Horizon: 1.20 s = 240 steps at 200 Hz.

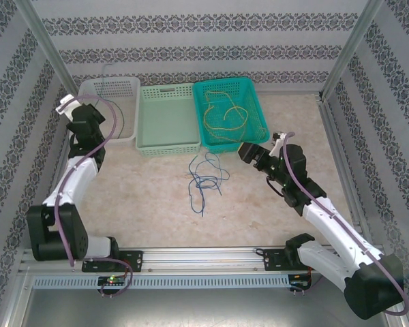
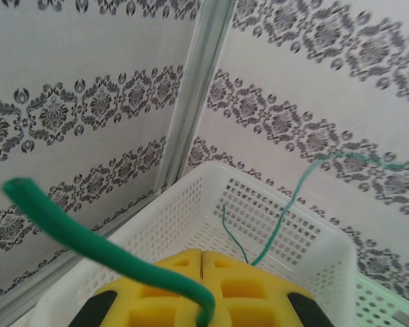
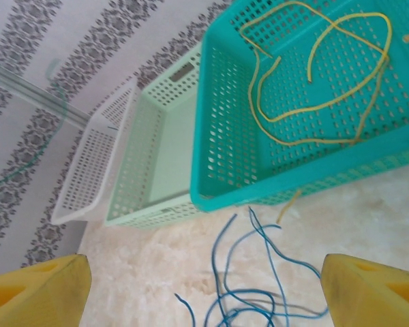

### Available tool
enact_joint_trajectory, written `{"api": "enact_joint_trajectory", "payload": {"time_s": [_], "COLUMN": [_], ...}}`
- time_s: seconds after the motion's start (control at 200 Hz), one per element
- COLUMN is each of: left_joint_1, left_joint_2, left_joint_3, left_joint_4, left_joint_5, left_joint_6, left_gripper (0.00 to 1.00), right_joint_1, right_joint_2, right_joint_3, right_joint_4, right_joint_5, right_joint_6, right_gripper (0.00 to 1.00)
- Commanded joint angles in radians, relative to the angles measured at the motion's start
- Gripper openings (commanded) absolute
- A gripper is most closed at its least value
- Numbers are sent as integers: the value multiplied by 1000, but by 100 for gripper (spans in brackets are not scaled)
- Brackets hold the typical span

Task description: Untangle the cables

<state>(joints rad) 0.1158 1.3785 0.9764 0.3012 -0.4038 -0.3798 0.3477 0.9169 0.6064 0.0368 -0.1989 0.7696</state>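
Top external view is showing three baskets lining the far side of the table (image 1: 143, 191). The left fingers (image 2: 245, 286) are pressing fully together on the green cable (image 2: 88, 238), hovering over the white basket (image 2: 177, 218), with the cable's thin end trailing down into it. The right fingers (image 3: 34, 293) are spreading wide and gripping nothing, hanging above the table just beside the near edge of the teal basket (image 3: 211, 136). The yellow cable (image 3: 251, 88) is lying looped inside that basket. The blue cable (image 1: 204, 174) is sprawling loose on the table in front of the baskets.
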Motion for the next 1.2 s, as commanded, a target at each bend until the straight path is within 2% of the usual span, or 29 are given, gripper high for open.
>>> {"api": "enact_joint_trajectory", "payload": {"time_s": [0.0, 0.095, 0.39, 0.515, 0.804, 0.919, 1.029, 1.064, 1.094, 1.129, 1.194], "left_joint_1": [16, 18, 30, 36, 72, 85, 89, 91, 92, 93, 93], "left_joint_2": [63, 103, 122, 182, 286, 325, 357, 365, 371, 373, 366], "left_joint_3": [76, 100, 0, 41, 69, 85, 124, 141, 152, 164, 169], "left_joint_4": [-17, -60, -39, -80, -96, -91, -117, -136, -153, -174, -197], "left_joint_5": [15, 26, 77, 113, 119, 152, 177, 174, 170, 162, 146], "left_joint_6": [-17, -17, -19, -27, -47, -10, 37, 46, 51, 51, 49], "left_gripper": [0, 0, 0, 0, 0, 0, 4, 7, 16, 29, 64], "right_joint_1": [-15, -23, -43, -47, -48, -50, -50, -50, -49, -50, -50], "right_joint_2": [-16, -24, -47, -43, -79, -80, -69, -64, -62, -59, -55], "right_joint_3": [-28, -30, -36, -28, -39, -38, -30, -30, -28, -28, -30], "right_joint_4": [-40, -47, -66, -67, -91, -92, -91, -89, -90, -89, -90], "right_joint_5": [38, 46, 58, 48, 64, 64, 56, 53, 52, 52, 52], "right_joint_6": [-24, -18, -10, 1, 16, 20, 25, 28, 29, 30, 31], "right_gripper": [88, 88, 89, 88, 89, 88, 88, 89, 88, 88, 88]}}
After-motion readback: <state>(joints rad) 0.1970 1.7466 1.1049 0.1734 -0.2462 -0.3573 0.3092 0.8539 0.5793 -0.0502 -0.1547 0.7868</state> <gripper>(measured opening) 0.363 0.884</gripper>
